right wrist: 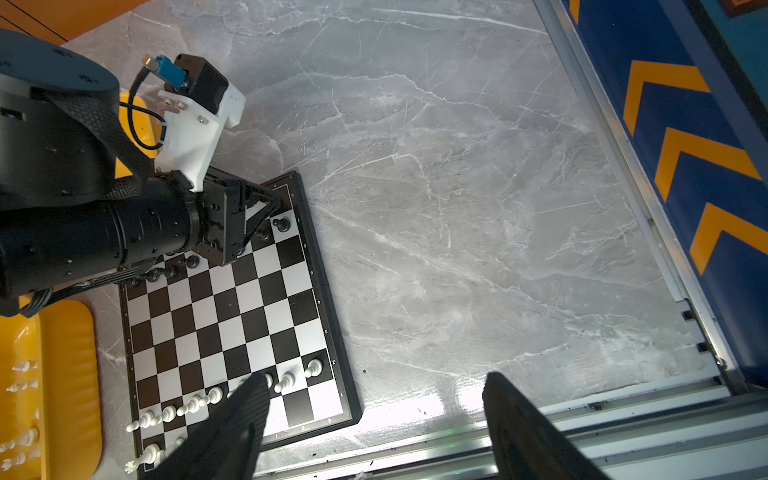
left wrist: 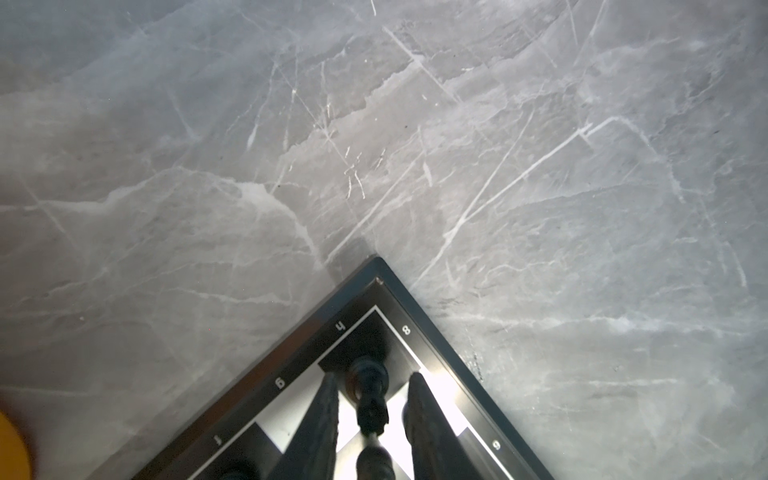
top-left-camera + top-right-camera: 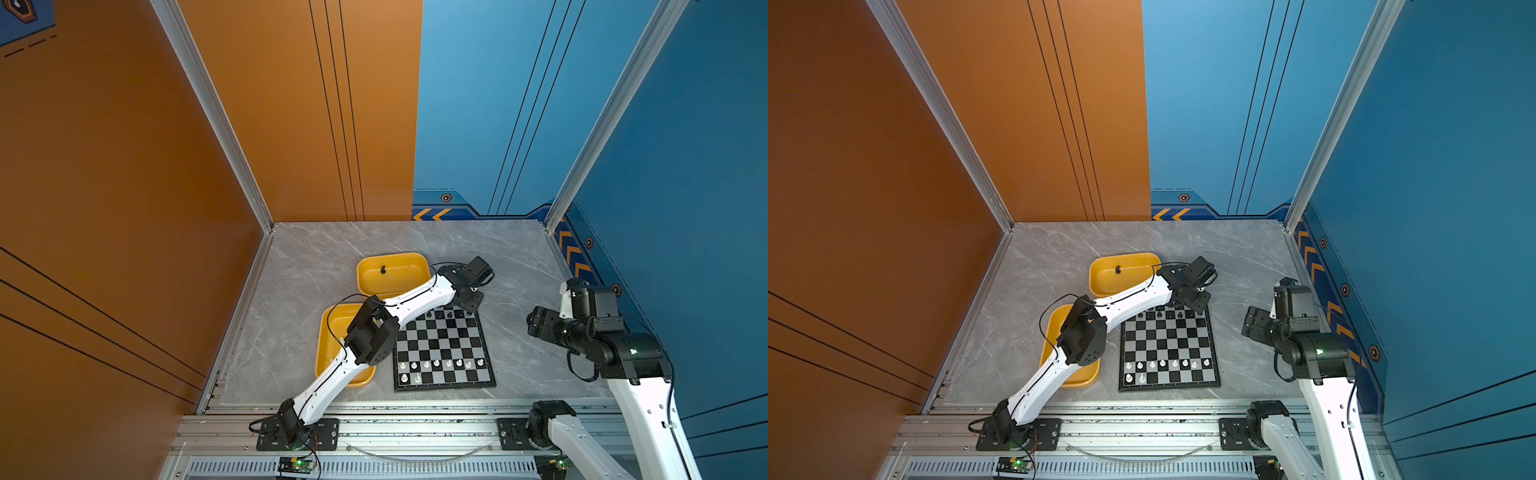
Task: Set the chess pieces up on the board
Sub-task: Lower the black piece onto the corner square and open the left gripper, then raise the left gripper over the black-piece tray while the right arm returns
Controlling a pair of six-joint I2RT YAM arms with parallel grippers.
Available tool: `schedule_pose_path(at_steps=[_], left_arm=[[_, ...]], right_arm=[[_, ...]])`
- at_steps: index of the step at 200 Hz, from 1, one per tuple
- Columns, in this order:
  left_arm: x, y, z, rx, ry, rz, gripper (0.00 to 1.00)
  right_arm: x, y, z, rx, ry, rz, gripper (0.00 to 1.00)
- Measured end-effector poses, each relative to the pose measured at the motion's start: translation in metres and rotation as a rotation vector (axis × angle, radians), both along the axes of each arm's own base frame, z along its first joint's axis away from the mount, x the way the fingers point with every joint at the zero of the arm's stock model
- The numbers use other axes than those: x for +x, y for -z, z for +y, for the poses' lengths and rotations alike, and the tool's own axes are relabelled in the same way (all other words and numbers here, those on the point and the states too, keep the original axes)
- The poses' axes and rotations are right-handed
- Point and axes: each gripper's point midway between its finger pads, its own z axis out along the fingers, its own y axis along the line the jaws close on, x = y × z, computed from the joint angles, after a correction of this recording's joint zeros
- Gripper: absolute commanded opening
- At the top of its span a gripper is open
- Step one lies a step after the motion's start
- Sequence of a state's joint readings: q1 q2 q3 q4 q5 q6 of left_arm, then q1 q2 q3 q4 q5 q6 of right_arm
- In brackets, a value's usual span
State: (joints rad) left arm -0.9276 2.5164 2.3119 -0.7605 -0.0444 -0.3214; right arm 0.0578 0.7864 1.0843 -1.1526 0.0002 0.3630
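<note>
White pieces [image 3: 436, 364] stood on two near rows of board [image 3: 441, 345]. More white pieces [image 1: 25, 366] lay in near yellow tray [image 3: 329, 345]. Right gripper [image 1: 374, 376] hung over table [image 3: 519, 257] right of board, jaws wide apart, empty. Black pieces [image 1: 282, 225] stood by far edge. Left gripper [image 2: 372, 374] was at far right corner, fingers [image 2: 328, 411] slightly apart, flanking corner black piece [image 2: 371, 409], gaps both sides. Lone black piece [image 3: 382, 270] sat in far tray [image 3: 409, 266].

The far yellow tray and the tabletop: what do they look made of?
Far yellow tray: probably moulded plastic, smooth satin finish, rounded rim, soft highlights. Tabletop: grey marble-look slab, white veins, glossy reflections; real stone or laminate, cannot tell.
</note>
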Motion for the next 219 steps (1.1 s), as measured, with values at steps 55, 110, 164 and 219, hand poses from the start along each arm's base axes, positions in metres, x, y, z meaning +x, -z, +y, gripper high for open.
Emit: schedule_pose_path(at_steps=[55, 110, 164, 219], left_arm=[[0.009, -0.013, 0.01, -0.002, -0.012, -0.01, 0.42], [0.035, -0.084, 0.034, -0.092, -0.072, -0.086, 0.45], [0.06, -0.114, 0.086, -0.093, -0.164, -0.121, 0.49], [0.099, -0.049, 0.215, 0.1, -0.377, -0.028, 0.49]], right_arm=[[0.003, 0.004, 0.0, -0.003, -0.004, 0.023, 0.84], [0.015, 0.006, 0.005, 0.014, -0.021, 0.049, 0.85], [0.036, 0.011, 0.013, 0.046, -0.042, 0.065, 0.86], [0.074, 0.005, 0.051, 0.055, -0.158, 0.059, 0.94]])
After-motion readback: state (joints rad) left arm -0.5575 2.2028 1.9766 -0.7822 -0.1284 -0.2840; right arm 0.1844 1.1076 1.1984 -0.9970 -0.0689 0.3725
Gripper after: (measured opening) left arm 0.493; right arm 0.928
